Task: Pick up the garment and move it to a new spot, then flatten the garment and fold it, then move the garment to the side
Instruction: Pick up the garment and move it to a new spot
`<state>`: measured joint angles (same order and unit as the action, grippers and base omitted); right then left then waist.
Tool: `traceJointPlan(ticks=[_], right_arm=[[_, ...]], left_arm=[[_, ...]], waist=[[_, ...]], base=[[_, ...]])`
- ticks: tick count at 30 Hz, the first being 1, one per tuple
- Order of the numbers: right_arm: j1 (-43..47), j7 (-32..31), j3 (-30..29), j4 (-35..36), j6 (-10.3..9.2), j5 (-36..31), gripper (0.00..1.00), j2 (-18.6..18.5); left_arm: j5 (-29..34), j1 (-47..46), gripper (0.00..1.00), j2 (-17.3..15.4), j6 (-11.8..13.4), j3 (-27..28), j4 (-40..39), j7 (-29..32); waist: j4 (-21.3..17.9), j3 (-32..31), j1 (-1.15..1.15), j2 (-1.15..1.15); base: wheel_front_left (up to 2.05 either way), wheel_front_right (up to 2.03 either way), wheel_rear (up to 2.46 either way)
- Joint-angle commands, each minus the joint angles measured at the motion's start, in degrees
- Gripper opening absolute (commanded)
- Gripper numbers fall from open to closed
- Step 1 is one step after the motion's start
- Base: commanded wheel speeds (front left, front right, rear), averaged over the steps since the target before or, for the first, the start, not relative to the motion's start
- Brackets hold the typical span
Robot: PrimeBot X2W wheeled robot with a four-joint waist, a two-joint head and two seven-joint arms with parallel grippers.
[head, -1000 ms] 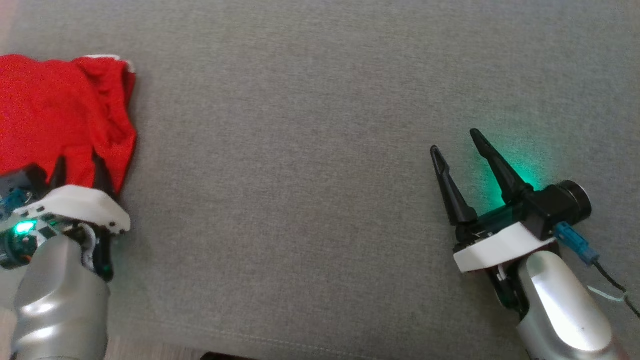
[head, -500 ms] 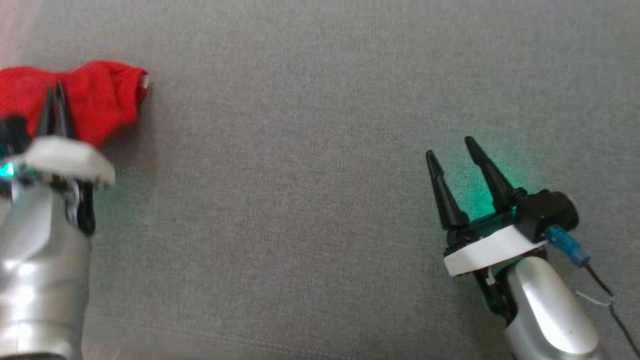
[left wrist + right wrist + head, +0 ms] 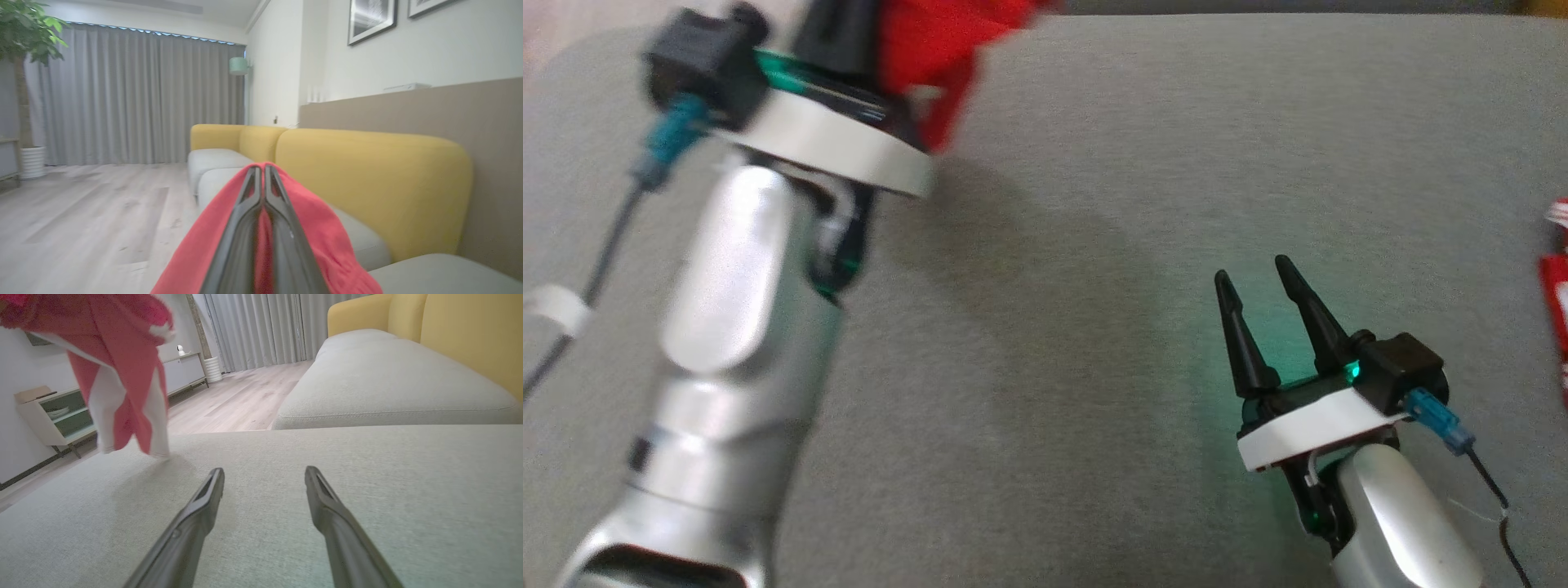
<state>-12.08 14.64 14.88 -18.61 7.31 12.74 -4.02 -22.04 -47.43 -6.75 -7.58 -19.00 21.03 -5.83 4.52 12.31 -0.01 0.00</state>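
The garment (image 3: 947,41) is red cloth with white panels, lifted off the grey sofa seat (image 3: 1094,163) at the top left of the head view. In the left wrist view my left gripper (image 3: 262,169) is shut on it, with red cloth (image 3: 322,232) draped over both sides of the fingers. The right wrist view shows the garment (image 3: 122,375) hanging in the air at the upper left, its lower end just above the seat. My right gripper (image 3: 1254,273) rests low over the seat at the lower right, open with nothing between its fingers (image 3: 204,498).
A red and white thing (image 3: 1558,310) lies at the seat's right edge. The yellow sofa backrest (image 3: 367,183) runs along the right side in the wrist views. Beyond the seat's left end are a wooden floor (image 3: 237,404) and a low white cabinet (image 3: 53,416).
My left gripper closed on the garment and lifted it up off the seat, toward the middle. The head camera has shifted. The right gripper stays open in place.
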Motion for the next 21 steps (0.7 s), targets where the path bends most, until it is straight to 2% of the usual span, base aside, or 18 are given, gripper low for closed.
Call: traceJointPlan(ticks=[1, 4, 7, 8, 9, 13, 15, 19, 21], right_arm=[[-0.1, 0.4, 1.0, 1.5, 0.18, 0.5, 1.00, 0.9], [0.4, 0.4, 0.2, 1.3, 0.18, 0.7, 1.00, 1.0], [0.7, 0.4, 0.0, 1.2, 0.18, 1.2, 1.00, 1.1], [0.7, 0.4, 0.1, 1.3, 0.18, 1.5, 1.00, 1.1], [0.7, 0.4, 0.0, 1.4, 0.18, 1.8, 1.00, 1.1], [0.8, 0.4, -0.4, 1.6, 0.18, 2.5, 1.00, 1.1], [1.2, 0.4, -1.0, 1.6, 0.18, 2.7, 1.00, 1.1], [1.7, 0.4, -2.5, 1.7, 0.18, 2.8, 1.00, 1.1], [2.2, 0.4, -3.3, 1.7, 0.18, 2.8, 1.00, 1.1]], left_arm=[[-0.6, -0.3, 0.00, -0.7, 0.1, 0.3, -3.7, 0.4], [-3.1, 1.7, 0.00, 2.0, 0.1, -3.3, -6.5, 1.1], [-4.6, 4.8, 0.00, 3.1, 0.7, -6.4, -5.3, 0.9], [-4.9, 6.0, 0.68, 3.3, 1.1, -7.3, -4.4, 0.3], [-5.0, 7.3, 1.00, 3.5, 1.5, -8.3, -3.2, -0.2], [-5.1, 11.4, 1.00, 3.7, 2.9, -10.4, 1.1, -3.1], [-4.5, 15.7, 1.00, 3.7, 5.1, -10.4, 5.1, -6.9], [-4.0, 22.4, 1.00, 2.8, 7.8, -7.2, 7.9, -9.0], [-3.4, 26.0, 1.00, 2.3, 9.2, -3.5, 5.9, -9.1]], waist=[[-3.8, -1.3, 0.01, 0.00], [-6.0, -1.6, 0.01, 0.00], [-7.6, -1.6, 0.01, 0.00], [-8.0, -1.6, 0.01, 0.00], [-8.3, -1.6, 0.01, 0.00], [-8.6, -1.7, 0.01, 0.00], [-8.2, -2.4, 0.01, 0.00], [-7.4, -3.9, 0.01, 0.00], [-6.8, -4.8, 0.01, 0.00]], base=[[0.00, 0.00, 0.00], [0.00, 0.00, 0.00], [0.00, 0.00, 0.00], [0.00, 0.00, 0.00], [0.00, 0.00, 0.00], [0.00, 0.00, 0.00], [0.00, 0.00, 0.00], [0.00, 0.00, 0.00], [0.00, 0.00, 0.00]])
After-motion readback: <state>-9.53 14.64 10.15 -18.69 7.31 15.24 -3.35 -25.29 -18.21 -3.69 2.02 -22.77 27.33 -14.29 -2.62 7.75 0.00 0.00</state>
